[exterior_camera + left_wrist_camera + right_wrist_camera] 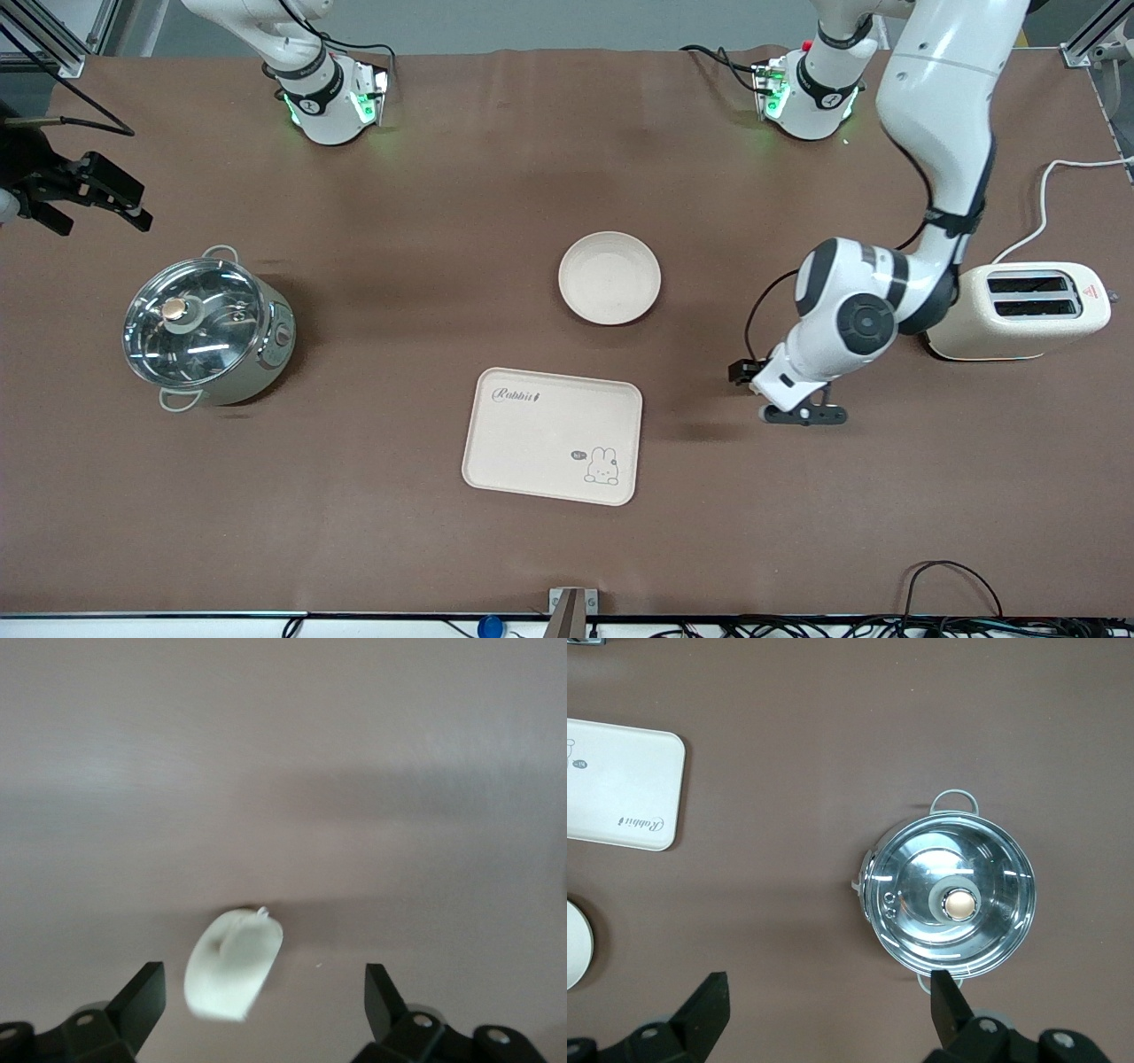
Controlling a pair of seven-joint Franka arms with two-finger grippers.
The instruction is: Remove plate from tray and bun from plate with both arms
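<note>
Front view: the plate [609, 277] sits mid-frame on the brown table [372, 532] with bare cloth around it — tray [552, 435] below, pot [205, 330] left, toaster [1019, 310] right. Left gripper [802, 414] hangs low, jaws wide, empty; the bun [233, 964] lies below its fingers. Right gripper [89, 199] waits at the left edge, spread, empty.

A broad table covered in matte brown cloth [425, 549] fills the scene under soft, even light, silver aluminium frame rails [53, 44] standing at its upper corners, a pale grey floor [532, 22] above and black cables [948, 585] trailing along its near edge
</note>
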